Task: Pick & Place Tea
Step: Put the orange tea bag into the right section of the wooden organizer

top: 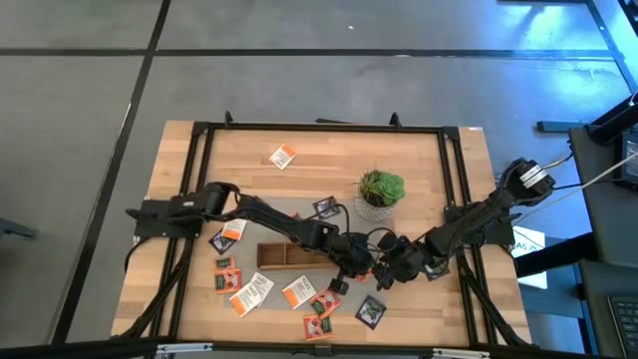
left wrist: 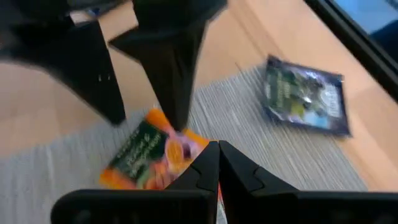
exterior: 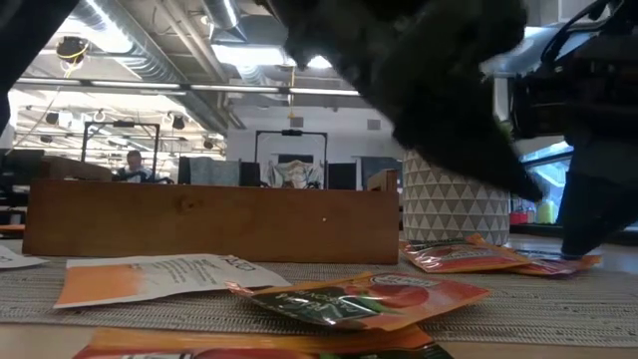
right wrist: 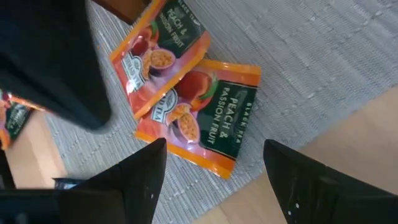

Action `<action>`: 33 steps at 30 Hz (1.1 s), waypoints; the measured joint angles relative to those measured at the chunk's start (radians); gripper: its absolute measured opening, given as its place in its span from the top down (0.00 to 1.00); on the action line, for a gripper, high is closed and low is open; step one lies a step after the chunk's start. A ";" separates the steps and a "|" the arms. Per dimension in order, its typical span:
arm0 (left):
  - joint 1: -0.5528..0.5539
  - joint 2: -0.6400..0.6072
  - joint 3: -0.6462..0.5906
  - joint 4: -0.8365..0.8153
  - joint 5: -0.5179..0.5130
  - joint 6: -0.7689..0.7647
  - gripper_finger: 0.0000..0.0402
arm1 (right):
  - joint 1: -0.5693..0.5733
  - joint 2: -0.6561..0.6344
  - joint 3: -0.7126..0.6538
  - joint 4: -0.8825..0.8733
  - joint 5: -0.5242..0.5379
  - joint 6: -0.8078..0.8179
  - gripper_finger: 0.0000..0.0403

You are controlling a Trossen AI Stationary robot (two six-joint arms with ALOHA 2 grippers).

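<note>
Two red-orange tea sachets point(right wrist: 199, 124) lie overlapping on a grey mat in front of the wooden tray point(top: 284, 256). My left gripper point(left wrist: 217, 149) reaches in from the table's left and is shut above the edge of one of them point(left wrist: 155, 155). My right gripper point(right wrist: 214, 162) comes from the right and is open. Its fingers point(left wrist: 171, 74) stand over the same pair, one on each side. Whether they touch a sachet I cannot tell. More sachets point(top: 251, 291) lie flat around the tray, and a dark one point(left wrist: 305, 93) lies on the mat's edge. My left gripper is shut above a red-orange sachet, with nothing between the two fingertips. A red strip shows beneath the fingers. The fingers slant down towards it from the table's left. The sachet lies flat on the grey mat.
The potted plant point(top: 381, 189) stands just beyond both grippers, its patterned pot point(exterior: 454, 209) beside the tray's end point(exterior: 209, 219). Loose sachets point(exterior: 359, 299) lie near the front edge. A black frame point(top: 319, 128) runs around the table. The two grippers work very close together.
</note>
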 joint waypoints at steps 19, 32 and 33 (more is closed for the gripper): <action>0.003 0.043 -0.003 -0.038 0.015 -0.036 0.99 | -0.009 0.053 0.002 0.075 -0.037 0.050 0.33; 0.010 0.070 0.001 -0.018 0.047 -0.053 0.99 | -0.023 0.064 0.000 0.103 -0.066 0.030 0.47; 0.013 0.070 0.000 -0.016 0.061 -0.054 0.99 | -0.023 0.065 0.000 0.102 -0.067 0.029 0.50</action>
